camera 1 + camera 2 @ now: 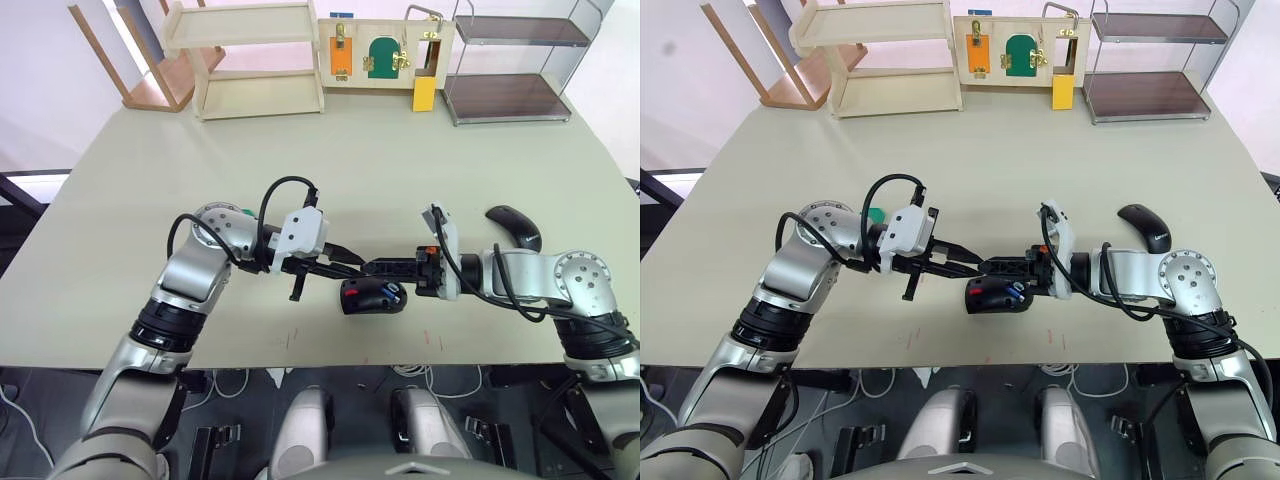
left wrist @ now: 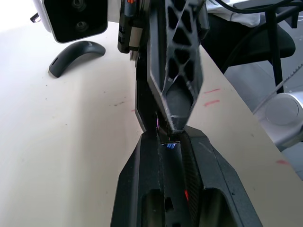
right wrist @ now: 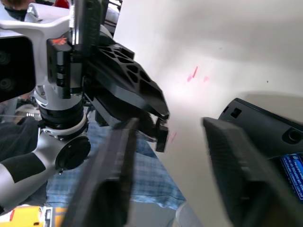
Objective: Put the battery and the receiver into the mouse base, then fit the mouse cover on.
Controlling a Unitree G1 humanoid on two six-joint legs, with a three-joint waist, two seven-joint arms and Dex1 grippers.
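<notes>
The mouse base (image 1: 372, 298), a black shell with red parts, lies near the table's front edge, and the blue battery (image 1: 394, 296) rests inside its hollow. Just above it my two grippers meet tip to tip. My left gripper (image 1: 356, 264) is shut on a tiny dark stub, the receiver (image 2: 168, 146). My right gripper (image 1: 379, 267) stands open, its fingers (image 3: 118, 156) spread on either side of the left gripper's tip. The smooth black mouse cover (image 1: 514, 227) lies on the table to the right, behind my right arm.
A green disc (image 1: 875, 215) peeks out behind my left arm. Along the far edge stand a wooden shelf (image 1: 255, 60), a board with latches (image 1: 385, 55) and a metal rack (image 1: 510, 60). Red marks (image 1: 437, 342) dot the table's front edge.
</notes>
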